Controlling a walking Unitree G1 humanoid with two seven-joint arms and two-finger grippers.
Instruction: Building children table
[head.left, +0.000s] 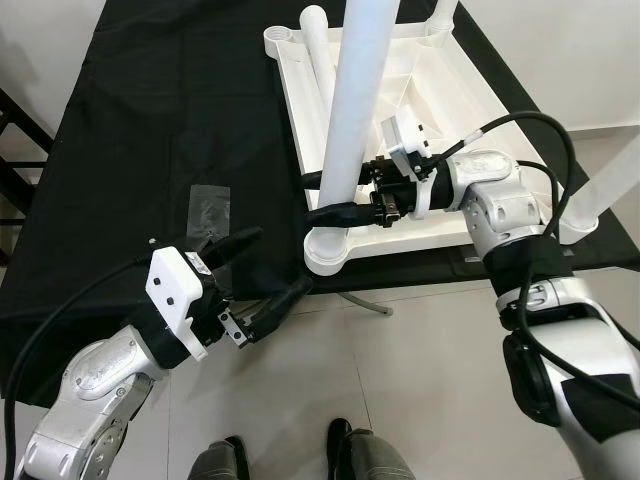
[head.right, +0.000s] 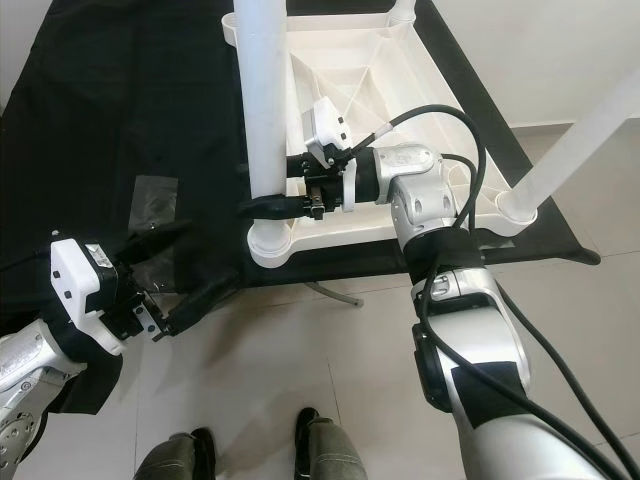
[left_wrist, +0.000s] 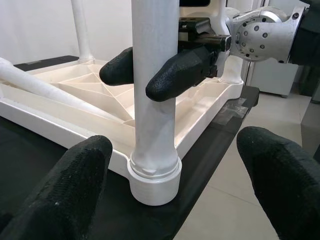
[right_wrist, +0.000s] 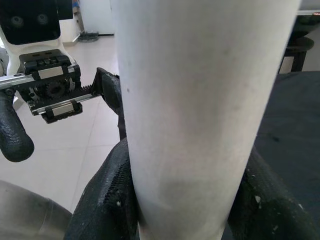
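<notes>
Left wrist view: my right gripper (left_wrist: 145, 75) clamps the stiff, smooth table leg (left_wrist: 154, 100) low down; left gripper (head.left: 262, 283) gapes empty.

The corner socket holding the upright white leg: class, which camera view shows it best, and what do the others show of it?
The left wrist view: the socket is seen side-on, close, with the leg seated in it. Both eye views show it from above, small. The right wrist view shows the leg between the right gripper fingers.

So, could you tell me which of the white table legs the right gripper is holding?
The upright leg in the tabletop's near-left corner socket; the right gripper clamps it. Another leg lies loose inside the tabletop.
</notes>
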